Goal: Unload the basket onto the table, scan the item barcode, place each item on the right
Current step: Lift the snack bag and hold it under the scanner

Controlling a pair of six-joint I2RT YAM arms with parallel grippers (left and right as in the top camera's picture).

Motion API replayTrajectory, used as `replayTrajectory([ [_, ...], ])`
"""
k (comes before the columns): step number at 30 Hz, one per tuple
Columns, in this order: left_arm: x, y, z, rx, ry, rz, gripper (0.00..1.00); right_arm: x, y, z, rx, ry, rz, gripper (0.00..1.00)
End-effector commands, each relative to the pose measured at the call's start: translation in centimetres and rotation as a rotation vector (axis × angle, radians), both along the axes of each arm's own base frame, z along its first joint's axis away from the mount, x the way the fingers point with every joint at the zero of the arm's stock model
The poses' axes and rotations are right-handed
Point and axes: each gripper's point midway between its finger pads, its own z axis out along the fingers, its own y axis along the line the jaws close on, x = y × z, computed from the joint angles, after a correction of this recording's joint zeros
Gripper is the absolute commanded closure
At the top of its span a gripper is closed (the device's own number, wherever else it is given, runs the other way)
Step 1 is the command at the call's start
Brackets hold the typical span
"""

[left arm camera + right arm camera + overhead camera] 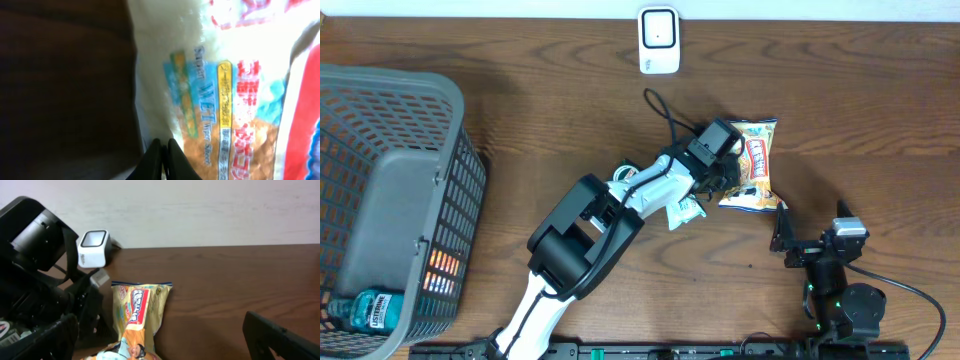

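The packet (757,165) lies flat on the tabletop (840,90), right of the middle, between the scanner (658,40) at the far edge and the near edge where the arms are mounted. The left fingers (161,159) are pressed fully together at the border of the packet that faces the left edge, as is seen in the left wrist view. Whether the thin film of this border is really caught between them cannot be told, because the tips hide the contact. The right fingers (280,340) are spread wide and hold nothing. They are found close to the near edge, apart from the packet and pointed toward it.

The step in hand is judged to be the gripping of the packet by the left arm. To do it well, the hold should first be tested by a small, slow lift. If the film slips out, the fingers should be opened and placed deeper over the border. No barcode is seen on the upper face, so it is probably underneath. That side should therefore be turned to the scanner window, with the packet held flat and not crumpled. A small pack (685,210) lies under the left arm and should not be dragged along.
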Motion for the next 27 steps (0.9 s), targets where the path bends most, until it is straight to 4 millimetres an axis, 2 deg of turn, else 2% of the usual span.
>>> replayTrajectory([
  [1, -1.6, 2.4, -3.8, 0.168, 0.020, -0.018, 0.93, 0.0, 0.1, -0.1, 0.009, 0.002, 0.005, 0.01],
  [3, -1.3, 3.0, -2.6, 0.194, -0.015, -0.029, 0.92, 0.0, 0.1, -0.1, 0.009, 0.002, 0.005, 0.01],
  [5, -0.9, 2.6, -0.1, 0.169, -0.067, -0.060, 0.92, 0.0, 0.1, -0.1, 0.009, 0.002, 0.005, 0.01],
  [7, -0.4, 2.0, 3.7, 0.126, -0.145, -0.090, 0.92, 0.0, 0.1, -0.1, 0.009, 0.002, 0.005, 0.01],
  [8, -0.2, 1.8, 5.8, 0.102, -0.188, -0.103, 0.89, 0.0, 0.1, -0.1, 0.009, 0.002, 0.005, 0.01],
  [9, 0.1, 1.7, 8.3, 0.074, -0.239, -0.117, 0.83, 0.0, 0.1, -0.1, 0.009, 0.002, 0.005, 0.01],
  [10, 0.3, 1.8, 11.0, 0.047, -0.292, -0.120, 0.67, 0.0, 0.1, -0.1, 0.009, 0.002, 0.005, 0.01],
  [13, 1.0, 3.2, 18.8, -0.004, -0.457, -0.100, 0.28, 0.0, 0.1, -0.1, 0.009, 0.002, 0.005, 0.01],
  [15, 1.1, 4.6, 23.4, -0.032, -0.561, -0.091, 0.20, 0.0, 0.1, -0.1, 0.009, 0.001, 0.005, 0.01],
  [16, 1.1, 5.5, 25.6, -0.050, -0.603, -0.072, 0.19, 0.0, 0.1, -0.1, 0.009, 0.002, 0.005, 0.01],
  [17, 1.1, 6.3, 27.4, -0.070, -0.631, -0.052, 0.20, 0.0, 0.1, -0.1, 0.009, 0.002, 0.005, 0.01],
  [18, 1.2, 6.9, 28.7, -0.095, -0.642, -0.024, 0.28, 0.0, 0.1, -0.1, 0.009, 0.002, 0.005, 0.01],
  [21, 1.3, 7.0, 30.2, -0.176, -0.626, 0.002, 0.62, 0.0, 0.1, -0.1, 0.009, 0.002, 0.005, 0.01],
  [24, 2.0, 6.1, 28.4, -0.195, -0.584, -0.022, 0.92, 0.0, 0.1, -0.1, 0.009, 0.001, 0.005, 0.01],
  [27, 2.8, 4.5, 24.9, -0.204, -0.509, -0.049, 0.92, 0.0, 0.1, -0.1, 0.009, 0.002, 0.005, 0.01],
])
